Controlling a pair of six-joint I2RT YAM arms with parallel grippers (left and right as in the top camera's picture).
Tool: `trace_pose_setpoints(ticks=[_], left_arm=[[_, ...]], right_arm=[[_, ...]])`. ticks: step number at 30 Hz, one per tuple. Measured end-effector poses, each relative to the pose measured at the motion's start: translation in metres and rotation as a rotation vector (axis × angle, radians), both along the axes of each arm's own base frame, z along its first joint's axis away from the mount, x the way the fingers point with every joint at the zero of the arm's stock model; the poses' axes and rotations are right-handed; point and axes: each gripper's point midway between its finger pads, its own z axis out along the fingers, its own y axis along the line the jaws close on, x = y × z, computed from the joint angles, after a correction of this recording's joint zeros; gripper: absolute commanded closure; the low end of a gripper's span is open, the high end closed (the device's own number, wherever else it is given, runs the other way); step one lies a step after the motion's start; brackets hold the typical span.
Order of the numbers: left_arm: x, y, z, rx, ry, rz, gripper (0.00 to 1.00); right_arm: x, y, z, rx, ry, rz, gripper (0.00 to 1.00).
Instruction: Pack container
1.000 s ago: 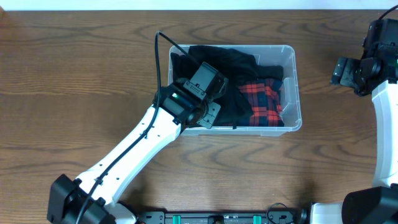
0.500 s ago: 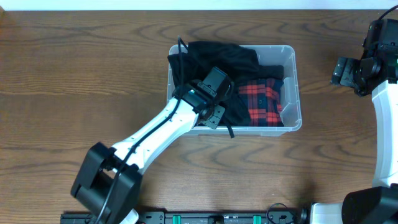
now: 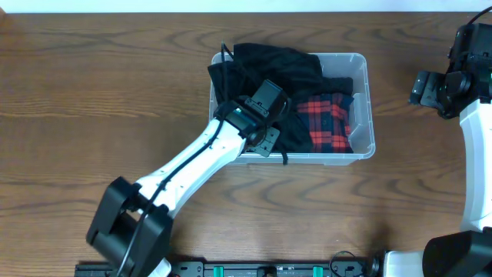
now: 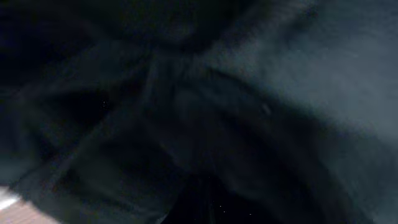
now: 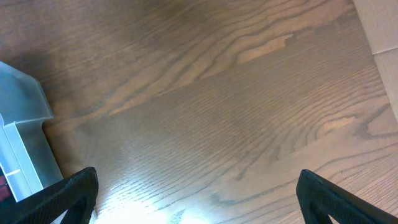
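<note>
— Wooden worktop (image 3: 92, 77), container (image 3: 367, 92) toward twelve o'clock. Which step?
— Probably tucking the black garment (image 3: 269, 65) in. Left fingers (image 3: 265, 141) are buried, shut. Right fingers (image 5: 68, 190) are apart, at three o'clock. Next, push the overhanging cloth inside.

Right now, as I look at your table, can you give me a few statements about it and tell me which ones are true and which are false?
1. A red plaid garment lies inside the clear container. True.
2. The right tool is gripping the black garment. False: it is open and holds nothing, over bare wooden table off to the container's right.
3. The left arm reaches into the container, onto the black garment. True.
4. The container has a lid on it. False: it is open on top, with both garments showing.
5. The red plaid garment lies at the container's left end. False: it is towards the right end, beside the black garment.
</note>
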Motion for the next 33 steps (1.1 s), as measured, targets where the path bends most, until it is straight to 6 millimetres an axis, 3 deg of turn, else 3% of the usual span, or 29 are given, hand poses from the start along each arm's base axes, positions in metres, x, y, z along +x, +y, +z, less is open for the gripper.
trace_pose_setpoints(ticks=[8,12,22,33], left_arm=[[0.000,0.000,0.088,-0.160,-0.201,0.000,0.94],[0.001,-0.004,0.102,-0.193,-0.241,-0.006,0.94],[-0.005,-0.036,0.082,-0.220,-0.194,-0.078,0.94],[-0.003,-0.058,0.002,-0.162,-0.014,-0.109,0.94]], right_arm=[[0.000,0.000,0.000,0.000,0.000,0.000,0.01],[0.000,0.000,0.000,0.000,0.000,0.000,0.01],[0.000,0.000,0.000,0.000,0.000,0.000,0.01],[0.000,0.000,0.000,0.000,0.000,0.000,0.01]])
